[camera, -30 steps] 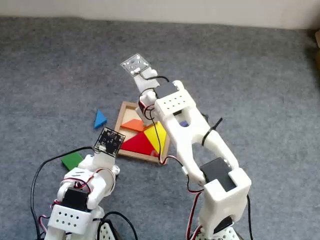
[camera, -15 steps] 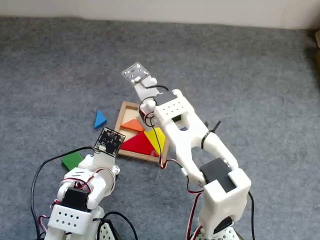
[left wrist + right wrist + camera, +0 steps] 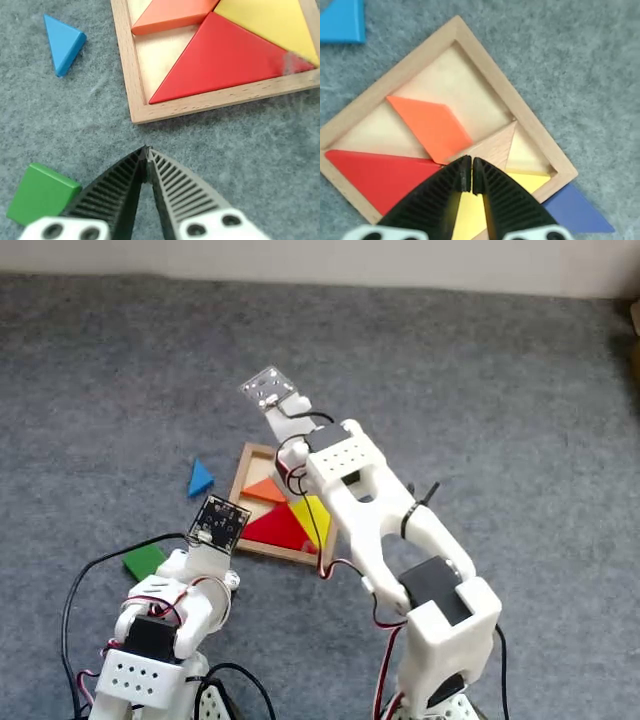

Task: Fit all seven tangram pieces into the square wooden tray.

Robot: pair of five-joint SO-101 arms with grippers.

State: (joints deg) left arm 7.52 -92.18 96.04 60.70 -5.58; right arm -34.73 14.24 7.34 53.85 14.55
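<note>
Where the right jaws hang over the square wooden tray (image 3: 505,94), they are clenched tip to tip with nothing between them. Tips sit over the spot where the orange parallelogram piece (image 3: 430,125) meets the small bare-wood triangle piece (image 3: 492,147); cannot tell whether they touch either piece. Large red triangle piece (image 3: 375,175) lies in the tray to one side of these jaws. Large yellow triangle piece (image 3: 530,180) lies under and beside them, one edge against the red one. Bare tray floor shows beyond the tips. Dark blue triangle piece (image 3: 575,210) lies on the grey carpeted worktop (image 3: 500,390), just beside a tray corner and near the right jaws.

Left jaws also clenched and empty, over the worktop, tips pointing at the tray's nearest rim and just short of it. Straight beyond them, inside that rim, is the red triangle. Green square block (image 3: 40,192) lies on the worktop just beside the left jaws, toward their base. Light blue triangle piece (image 3: 62,42) lies farther ahead on the same side, apart from the tray rim and well apart from the green block.
</note>
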